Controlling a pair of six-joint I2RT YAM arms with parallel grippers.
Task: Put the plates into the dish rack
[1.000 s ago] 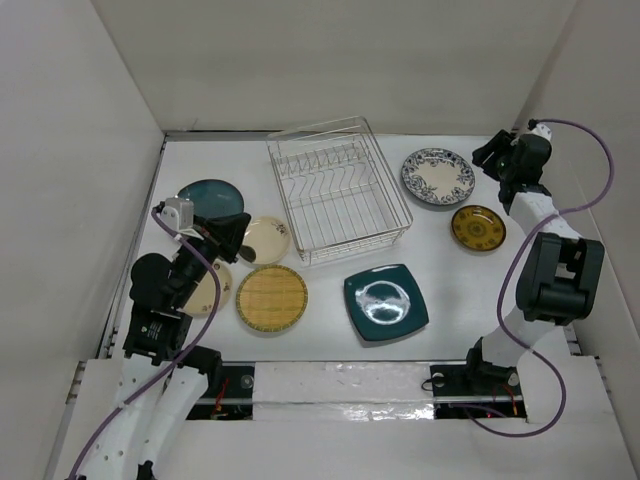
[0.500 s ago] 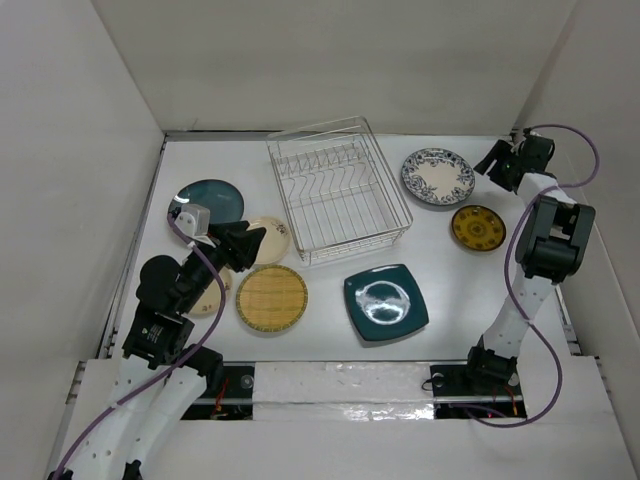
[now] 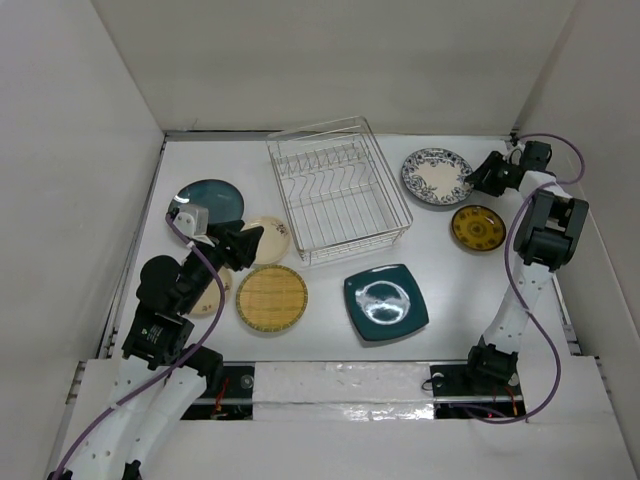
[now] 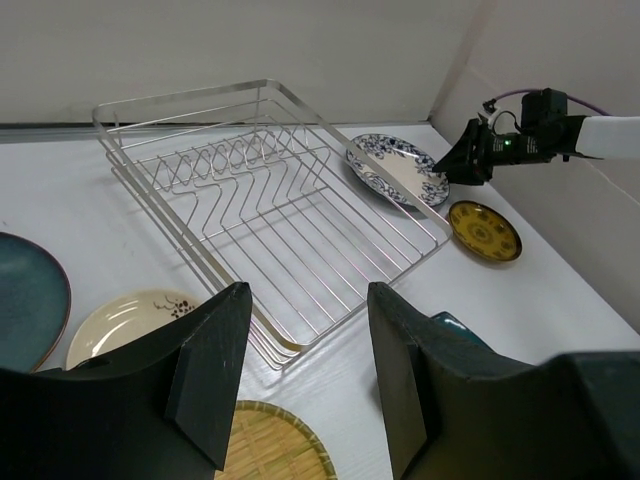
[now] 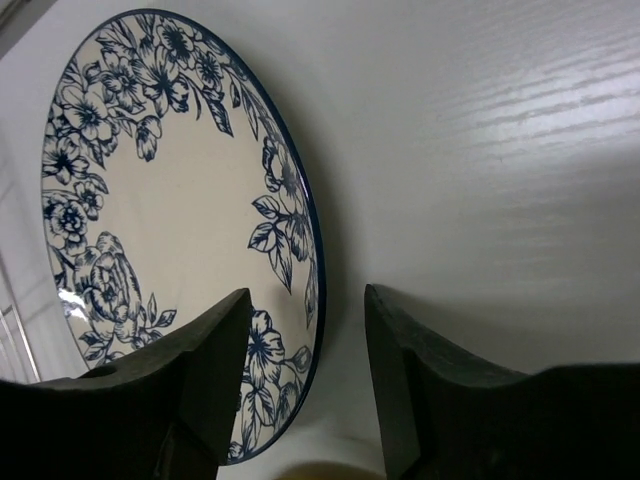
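The silver wire dish rack (image 3: 336, 190) (image 4: 270, 190) stands empty at the back centre. My right gripper (image 3: 482, 177) (image 5: 308, 292) is open at table level, its fingers on either side of the right rim of the blue-and-white plate (image 3: 437, 177) (image 5: 170, 200). My left gripper (image 3: 250, 240) (image 4: 307, 287) hangs open and empty above the cream plate (image 3: 268, 240) (image 4: 130, 320), pointing at the rack's near corner. The woven yellow-tan plate (image 3: 271, 297), square teal plate (image 3: 386, 302), round teal plate (image 3: 210, 200) and small yellow-brown plate (image 3: 477, 227) lie flat on the table.
A second cream plate (image 3: 210, 290) lies partly under my left arm. White walls enclose the table on the left, back and right. My right arm stretches along the right wall.
My left gripper has opened and stayed roughly in place over the cream plate. My right gripper has dropped and reached left to the blue-and-white plate's rim, its jaws narrowing a little.
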